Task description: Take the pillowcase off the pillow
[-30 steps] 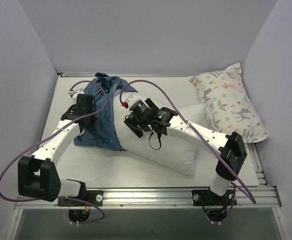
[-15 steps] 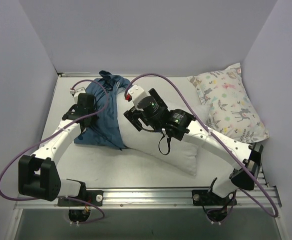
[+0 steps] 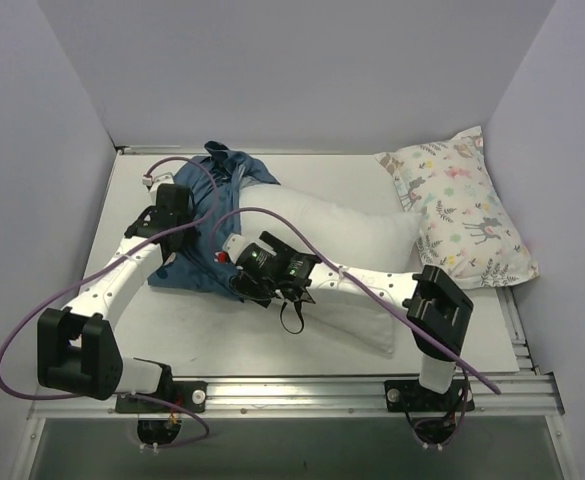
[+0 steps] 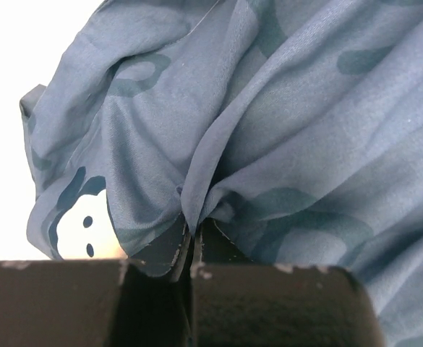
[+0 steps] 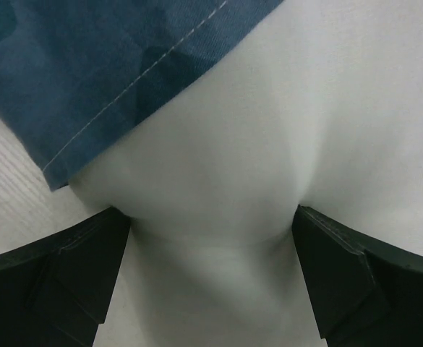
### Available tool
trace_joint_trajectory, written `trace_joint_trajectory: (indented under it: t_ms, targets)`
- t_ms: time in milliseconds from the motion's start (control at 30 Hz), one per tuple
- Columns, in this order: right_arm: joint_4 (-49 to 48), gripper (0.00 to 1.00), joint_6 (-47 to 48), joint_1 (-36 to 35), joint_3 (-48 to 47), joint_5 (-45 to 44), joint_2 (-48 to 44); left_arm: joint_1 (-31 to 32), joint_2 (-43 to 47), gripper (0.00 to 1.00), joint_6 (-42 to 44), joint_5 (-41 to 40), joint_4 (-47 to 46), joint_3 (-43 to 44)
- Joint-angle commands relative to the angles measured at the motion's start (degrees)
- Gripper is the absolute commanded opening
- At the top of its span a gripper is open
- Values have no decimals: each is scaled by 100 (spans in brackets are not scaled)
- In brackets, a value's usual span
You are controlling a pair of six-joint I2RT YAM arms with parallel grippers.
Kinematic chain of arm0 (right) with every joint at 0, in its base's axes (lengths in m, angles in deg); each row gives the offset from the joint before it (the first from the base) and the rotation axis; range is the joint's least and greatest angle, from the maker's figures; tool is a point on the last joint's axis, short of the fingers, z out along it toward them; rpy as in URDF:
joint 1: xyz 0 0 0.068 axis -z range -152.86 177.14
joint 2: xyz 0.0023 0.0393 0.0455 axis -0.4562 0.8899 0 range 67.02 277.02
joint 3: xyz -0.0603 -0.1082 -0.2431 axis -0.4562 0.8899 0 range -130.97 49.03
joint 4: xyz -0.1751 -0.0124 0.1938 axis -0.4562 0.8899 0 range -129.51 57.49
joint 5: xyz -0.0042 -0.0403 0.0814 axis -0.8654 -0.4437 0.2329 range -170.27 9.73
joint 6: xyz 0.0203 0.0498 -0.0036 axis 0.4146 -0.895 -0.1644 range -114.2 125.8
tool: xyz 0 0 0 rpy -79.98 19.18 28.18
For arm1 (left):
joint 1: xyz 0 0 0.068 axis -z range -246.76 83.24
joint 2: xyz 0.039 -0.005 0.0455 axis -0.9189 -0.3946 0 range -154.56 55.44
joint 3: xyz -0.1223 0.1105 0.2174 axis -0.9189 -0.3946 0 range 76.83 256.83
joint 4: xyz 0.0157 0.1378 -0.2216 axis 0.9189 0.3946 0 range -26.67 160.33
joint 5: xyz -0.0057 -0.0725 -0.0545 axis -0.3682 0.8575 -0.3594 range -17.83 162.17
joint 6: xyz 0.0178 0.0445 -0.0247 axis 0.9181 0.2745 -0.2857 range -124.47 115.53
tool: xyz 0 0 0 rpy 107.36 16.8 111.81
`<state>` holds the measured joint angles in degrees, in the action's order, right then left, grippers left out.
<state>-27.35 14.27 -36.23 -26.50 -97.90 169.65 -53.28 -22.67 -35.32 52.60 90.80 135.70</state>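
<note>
The navy pillowcase (image 3: 200, 225) covers the left end of the white pillow (image 3: 342, 235), which lies across the table. My left gripper (image 3: 170, 258) sits on the pillowcase's near left part. In the left wrist view the gripper (image 4: 194, 235) is shut on a bunched fold of the pillowcase (image 4: 269, 130). My right gripper (image 3: 244, 280) is at the pillow's near edge, beside the pillowcase hem. In the right wrist view the gripper (image 5: 207, 217) is open wide, with a bulge of the pillow (image 5: 269, 108) between its fingers. The pillowcase hem (image 5: 88, 65) is just above left.
A white pillow patterned with pastel animals and leaves (image 3: 462, 205) leans at the back right corner. White walls close in the left, back and right. A metal rail (image 3: 292, 385) runs along the table's near edge.
My right arm has swung off the top of the pillow toward the near left and dropped to the pillow's front edge by the hem. The left gripper has stayed on the pillowcase.
</note>
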Motion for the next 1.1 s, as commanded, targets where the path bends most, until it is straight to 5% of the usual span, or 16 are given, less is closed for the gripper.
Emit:
trace_joint_trajectory:
  t_ms: [0,100,133,167,200,267,300,333,433,467,867,1067]
  targets:
    - [14,100,-178,62,-84,-301,371,76,-99,0,-26,454,-22,300]
    - [276,75,-406,272,-330,-416,600,85,-65,0,0,498,-4,353]
    - [347,34,-460,403,-392,-426,626,76,-56,0,9,498,5,370]
    - [392,11,-530,457,-410,-521,592,76,-47,0,52,507,31,423]
    - [444,0,-565,492,-428,-618,565,68,-47,0,70,551,40,449]
    - [541,0,-653,624,-463,-750,390,68,-56,1,158,708,49,537]
    - [646,0,-697,685,-498,-786,311,68,-64,10,193,814,40,625]
    - [699,0,-750,738,-559,-769,206,76,-47,42,202,1084,40,660]
    - [1007,0,-1066,975,-848,-418,-233,216,268,83,272,1411,-231,565]
    - [1086,0,-1215,1063,-919,-156,-304,356,539,88,299,1447,-311,503]
    - [1482,0,-1638,1389,-1667,804,-630,1333,1886,98,-263,1167,-733,-533]
    - [1499,0,-1743,1407,-1737,1024,-753,1650,1256,97,-193,666,-883,-517]
